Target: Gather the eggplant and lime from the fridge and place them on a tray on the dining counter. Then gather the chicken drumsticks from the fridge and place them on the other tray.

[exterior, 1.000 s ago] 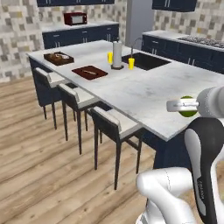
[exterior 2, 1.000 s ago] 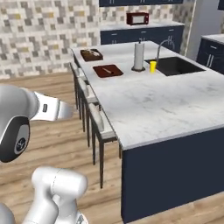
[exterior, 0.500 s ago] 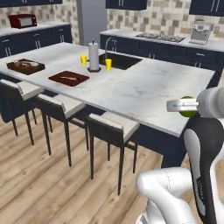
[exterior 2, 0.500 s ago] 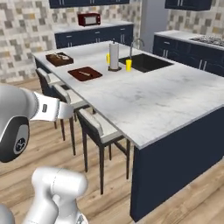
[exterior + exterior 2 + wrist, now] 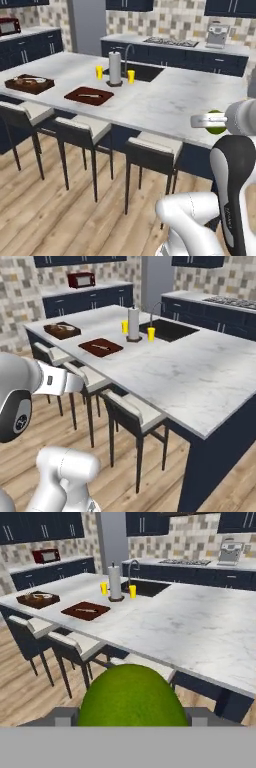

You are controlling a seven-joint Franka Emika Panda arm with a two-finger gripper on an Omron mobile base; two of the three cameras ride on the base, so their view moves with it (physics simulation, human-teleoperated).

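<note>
My gripper (image 5: 214, 121) is shut on a round green lime (image 5: 217, 123), held in the air just off the near right edge of the dining counter (image 5: 170, 102). The lime (image 5: 131, 696) bulges large between the two grey fingertips (image 5: 63, 716) in the hand view. Two trays lie at the counter's far left: a red-brown one (image 5: 71, 95) and a darker one (image 5: 30, 90) beyond it. Each carries a small pale item too small to name. I cannot make out the eggplant or the chicken drumsticks.
Three white-seated stools (image 5: 155, 146) line the counter's near side. A paper towel roll (image 5: 115, 69) and two yellow cups (image 5: 131, 76) stand by the sink (image 5: 142, 72). Navy cabinets stand behind, with a stove (image 5: 170, 42) on the rear counter. Wood floor lies to the left.
The whole picture has shifted, so the base has driven: the counter now stretches across the view and the trays sit further left. The lime stays gripped.
</note>
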